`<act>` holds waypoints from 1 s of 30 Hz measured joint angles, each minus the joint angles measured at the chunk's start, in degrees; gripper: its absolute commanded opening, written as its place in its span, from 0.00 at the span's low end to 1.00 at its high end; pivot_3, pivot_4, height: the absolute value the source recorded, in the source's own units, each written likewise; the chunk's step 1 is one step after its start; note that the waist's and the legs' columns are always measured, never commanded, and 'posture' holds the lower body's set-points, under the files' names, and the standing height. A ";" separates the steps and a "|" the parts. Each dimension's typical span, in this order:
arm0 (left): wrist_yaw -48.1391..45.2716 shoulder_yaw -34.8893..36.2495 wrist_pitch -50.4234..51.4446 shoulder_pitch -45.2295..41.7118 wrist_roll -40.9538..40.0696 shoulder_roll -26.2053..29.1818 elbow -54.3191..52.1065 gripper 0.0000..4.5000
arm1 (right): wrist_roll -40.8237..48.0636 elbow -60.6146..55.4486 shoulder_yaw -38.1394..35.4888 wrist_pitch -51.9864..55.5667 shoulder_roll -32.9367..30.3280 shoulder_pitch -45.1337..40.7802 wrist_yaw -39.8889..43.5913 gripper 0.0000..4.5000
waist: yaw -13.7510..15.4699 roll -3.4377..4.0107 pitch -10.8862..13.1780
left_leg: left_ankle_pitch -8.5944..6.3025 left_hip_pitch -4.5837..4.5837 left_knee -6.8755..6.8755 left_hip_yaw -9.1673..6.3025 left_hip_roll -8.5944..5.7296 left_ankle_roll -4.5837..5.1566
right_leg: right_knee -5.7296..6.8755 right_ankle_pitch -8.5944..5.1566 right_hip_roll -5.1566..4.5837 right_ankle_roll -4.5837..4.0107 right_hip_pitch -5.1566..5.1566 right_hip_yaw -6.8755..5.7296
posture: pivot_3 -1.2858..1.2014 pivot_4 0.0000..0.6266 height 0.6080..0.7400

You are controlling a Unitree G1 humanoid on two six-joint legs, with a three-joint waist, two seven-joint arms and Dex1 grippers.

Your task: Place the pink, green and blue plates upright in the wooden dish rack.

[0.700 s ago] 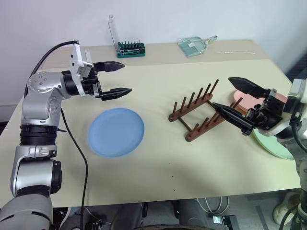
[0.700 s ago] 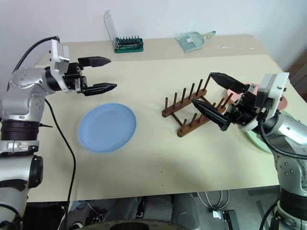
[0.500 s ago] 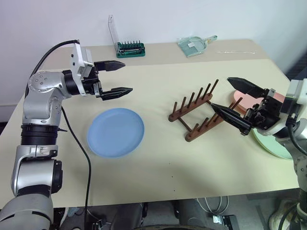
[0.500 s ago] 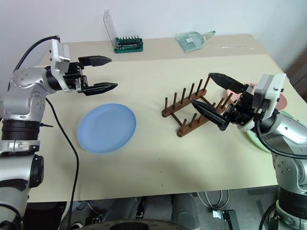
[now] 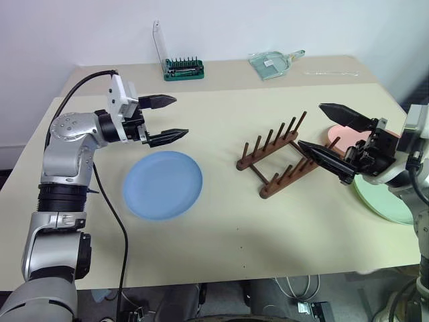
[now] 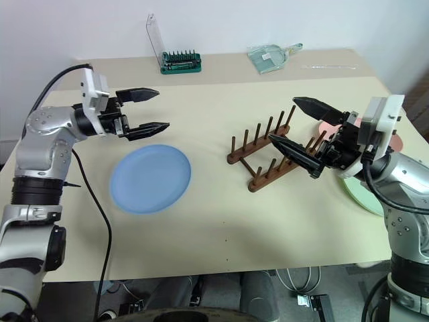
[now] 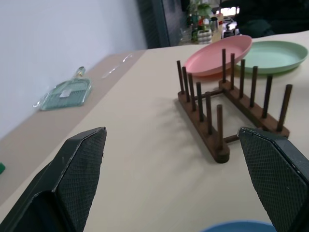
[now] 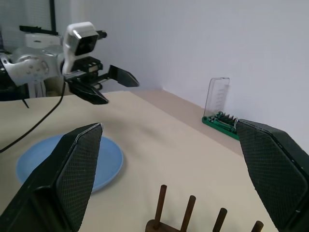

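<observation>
Three matte round plates are lying flat — light blue plate [image 5: 162, 184] left, salmon pink plate [image 7: 219, 54] and mint green plate [image 7: 270, 53] right of the empty dark wooden dish rack [image 5: 280, 161]. Likely light, stiff, slippery; rims are being judged the best hold. Left gripper [image 5: 167, 118] and right gripper [image 5: 328, 137] are hovering spread, empty.

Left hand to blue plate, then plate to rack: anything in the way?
Nothing visible. The left hand hangs open above the far edge of the blue plate, with only air between them. From the plate to the wooden dish rack the table is bare, and the rack's slots are empty.
</observation>
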 measured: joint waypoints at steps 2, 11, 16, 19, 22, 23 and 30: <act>0.19 -0.78 2.09 0.01 -0.04 0.23 -1.73 1.00 | -0.36 0.99 -0.76 -0.07 -0.10 0.15 0.43 0.99 | -0.02 0.00 0.00 | 0.00 0.00 0.00 0.00 0.00 0.00 | 0.01 0.00 0.00 0.00 -0.01 0.00 | 0.52 0.24 1.00; 4.74 -9.39 24.20 -1.26 -0.75 -1.60 -16.38 1.00 | -1.61 3.17 -3.24 -0.42 -0.55 3.23 2.04 0.99 | 0.32 0.00 0.00 | -0.10 -0.01 0.03 -0.04 -0.03 0.18 | 0.01 0.00 0.00 0.01 0.05 0.00 | 0.52 0.24 1.00; 10.15 -15.91 40.98 -4.78 -2.62 -6.88 -21.11 1.00 | -1.96 3.54 -6.86 -0.45 -2.52 7.08 3.93 0.99 | -0.17 0.01 0.00 | -0.12 0.05 0.01 -0.01 -0.01 0.21 | 0.03 -0.02 0.03 0.03 0.05 0.01 | 0.52 0.24 1.00; 11.27 -22.99 45.02 -6.27 -0.83 -6.98 -22.45 1.00 | -2.47 4.09 -8.91 -0.52 -3.57 10.10 5.67 0.99 | -0.20 0.02 0.00 | 0.00 0.05 -0.01 0.03 0.02 0.00 | 0.04 -0.02 0.08 0.02 0.03 0.07 | 0.52 0.24 1.00; 13.74 -30.90 44.89 -8.59 5.48 -6.78 -22.03 1.00 | -2.70 4.10 -10.29 -0.52 -3.89 11.58 6.50 0.99 | -0.02 0.02 0.00 | -0.13 0.05 0.00 0.04 0.00 0.24 | 0.02 -0.02 0.07 0.03 0.06 0.13 | 0.52 0.24 1.00; 14.09 -32.31 44.37 -8.67 6.61 -7.13 -21.90 1.00 | -2.69 3.91 -10.92 -0.51 -4.04 12.23 6.71 0.99 | 0.01 0.03 -0.01 | -0.13 0.05 0.00 0.05 0.00 0.23 | 0.02 -0.02 0.08 0.03 0.06 0.14 | 0.52 0.24 1.00; 15.92 -36.77 50.38 -7.83 6.63 -15.53 -21.66 1.00 | -5.06 2.41 -14.56 -0.83 -4.54 21.11 8.54 0.99 | 0.39 0.02 0.00 | -0.14 0.04 0.06 0.08 -0.04 0.25 | 0.01 -0.05 0.04 0.09 0.08 0.22 | 0.52 0.24 1.00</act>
